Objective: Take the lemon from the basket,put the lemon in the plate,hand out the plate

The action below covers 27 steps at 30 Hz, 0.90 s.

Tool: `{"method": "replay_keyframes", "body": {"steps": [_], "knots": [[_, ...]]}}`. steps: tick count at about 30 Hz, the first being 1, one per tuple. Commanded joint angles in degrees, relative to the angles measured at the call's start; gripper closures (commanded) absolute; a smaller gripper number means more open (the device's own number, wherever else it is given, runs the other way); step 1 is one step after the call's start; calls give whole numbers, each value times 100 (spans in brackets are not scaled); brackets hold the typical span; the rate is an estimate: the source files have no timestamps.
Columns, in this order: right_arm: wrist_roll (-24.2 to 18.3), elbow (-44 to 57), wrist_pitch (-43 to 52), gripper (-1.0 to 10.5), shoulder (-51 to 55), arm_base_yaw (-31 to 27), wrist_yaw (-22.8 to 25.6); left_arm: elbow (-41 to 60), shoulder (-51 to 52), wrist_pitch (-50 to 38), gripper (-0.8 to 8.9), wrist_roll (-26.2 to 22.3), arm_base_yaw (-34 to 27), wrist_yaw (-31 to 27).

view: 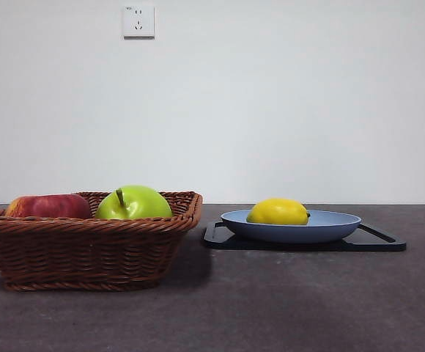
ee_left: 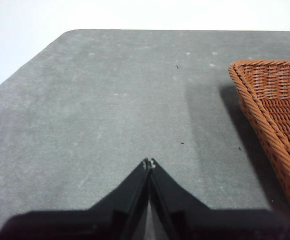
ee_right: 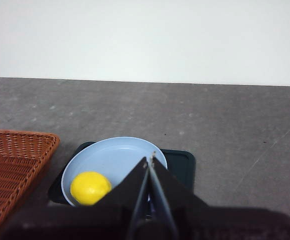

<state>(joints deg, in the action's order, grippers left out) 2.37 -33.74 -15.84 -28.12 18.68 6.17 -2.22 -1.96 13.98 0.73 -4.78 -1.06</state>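
Nearest in the front view: basket (view: 88,246), holding a red apple (view: 49,206) and a green apple (view: 133,203). Farther back, lemon (view: 278,212) already lying in the plate (view: 330,226), plate resting on a black tray (view: 377,240). Right gripper (ee_right: 150,159) pinched empty, above the plate's rim; left gripper (ee_left: 148,163) pinched empty over bare table (ee_left: 110,100), beside the basket. Handing out next, probably: open first, grip the rim away from the lemon, lift level and slowly.
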Motion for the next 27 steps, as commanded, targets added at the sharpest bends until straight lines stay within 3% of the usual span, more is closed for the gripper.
{"method": "replay_keyframes", "body": {"steps": [1, 5, 9, 11, 18, 22, 27], "knots": [[74, -46, 57, 943, -11, 20, 24, 74, 28, -66, 805, 61, -20, 0], [-42, -46, 57, 943, -9, 20, 39, 74, 28, -66, 805, 61, -20, -2], [-713, -31, -149, 943, 326, -15, 330, 74, 28, -66, 805, 61, -20, -2], [-855, 55, -188, 943, 570, -111, 315, 74, 28, -63, 805, 61, -20, 0], [-706, 1325, 514, 943, 1788, -933, 234, 74, 28, -66, 805, 61, -20, 0], [-466, 2184, 970, 943, 2334, -1432, -391, 74, 28, -66, 805, 61, -20, 0], [-328, 2892, 1285, 943, 2592, -1615, -734, 74, 28, -66, 805, 61, -20, 0]]}}
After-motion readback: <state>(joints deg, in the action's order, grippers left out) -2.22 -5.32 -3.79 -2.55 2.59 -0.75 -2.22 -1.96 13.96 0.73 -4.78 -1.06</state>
